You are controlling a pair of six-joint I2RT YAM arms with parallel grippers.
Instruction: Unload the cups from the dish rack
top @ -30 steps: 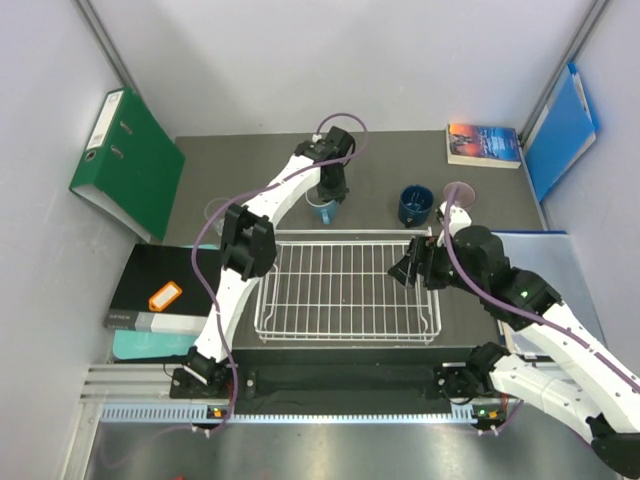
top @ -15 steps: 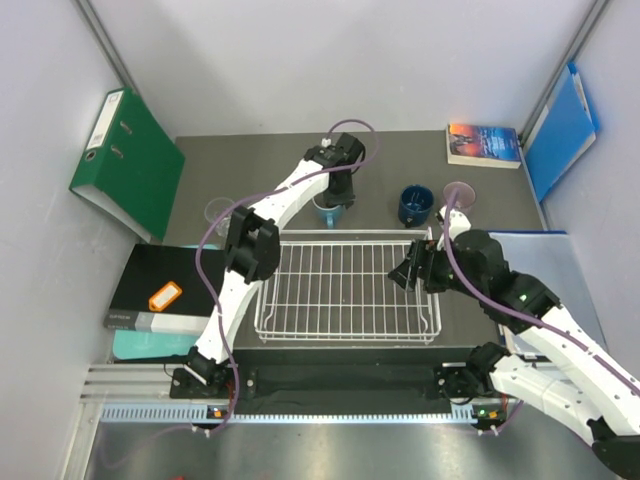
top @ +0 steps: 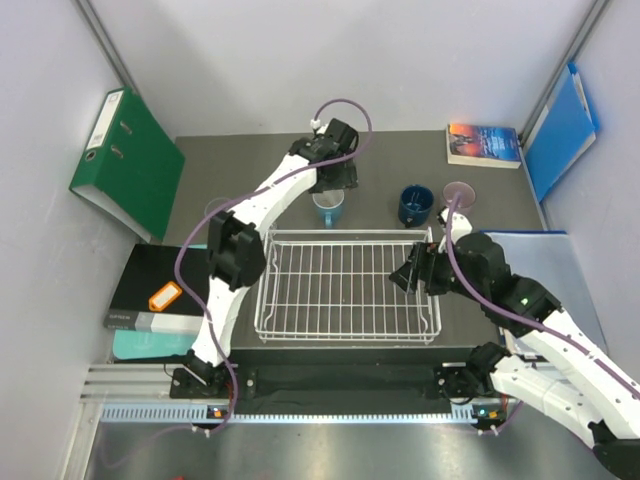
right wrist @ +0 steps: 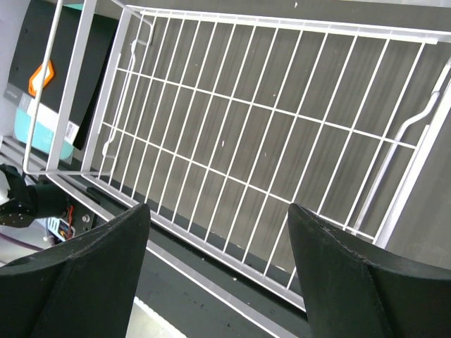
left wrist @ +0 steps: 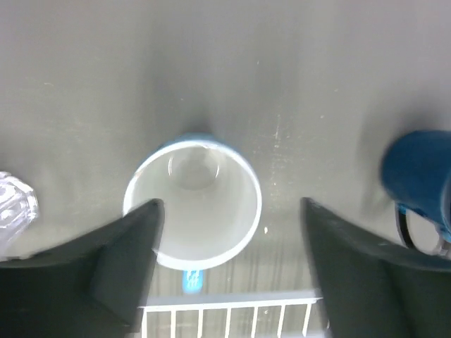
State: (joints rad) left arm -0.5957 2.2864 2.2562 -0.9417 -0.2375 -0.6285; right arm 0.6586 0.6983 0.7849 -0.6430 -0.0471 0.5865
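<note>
Light teal-blue handled mug stands upright on the grey tabletop, at 12 o'clock just outside the white wire dish rack, directly beneath the left jaws, spread wide and empty; right jaws gape empty over the rack.

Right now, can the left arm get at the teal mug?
Probably yes. The left gripper hangs almost straight above the teal mug, jaws open. The mug stands upright on the table just beyond the dish rack, nothing but that gripper over it, and the navy mug stands clear to one side.
</note>
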